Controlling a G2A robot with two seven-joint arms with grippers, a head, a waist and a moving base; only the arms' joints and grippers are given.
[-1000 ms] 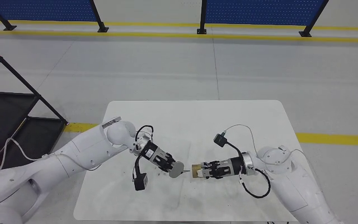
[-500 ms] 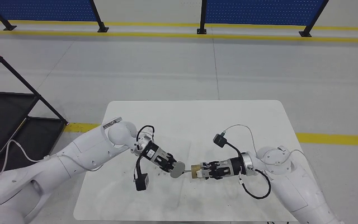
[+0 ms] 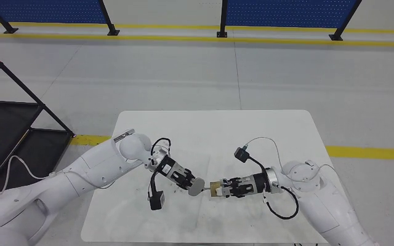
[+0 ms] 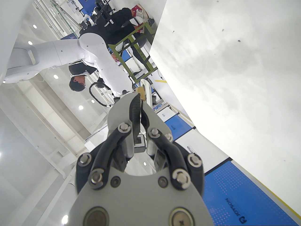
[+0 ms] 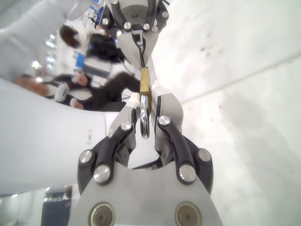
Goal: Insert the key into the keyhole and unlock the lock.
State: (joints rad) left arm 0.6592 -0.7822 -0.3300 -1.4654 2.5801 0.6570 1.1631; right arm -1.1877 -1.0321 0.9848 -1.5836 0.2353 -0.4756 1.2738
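White tbl (image 3: 265, 126) under lock (image 3: 213, 188); grey floor (image 3: 184, 74), blue barriers (image 3: 283, 12).

You can tell what the left gripper (image 4: 140, 103) pinches: its pads (image 4: 135, 110) press together on a key whose blade sticks out past them. That gripper's tip stops short of the keyhole end of the brass padlock (image 5: 144, 83), so the join there is visible from above. The right gripper's (image 5: 144, 93) fingers (image 5: 165, 102) hide the padlock's flat sides.
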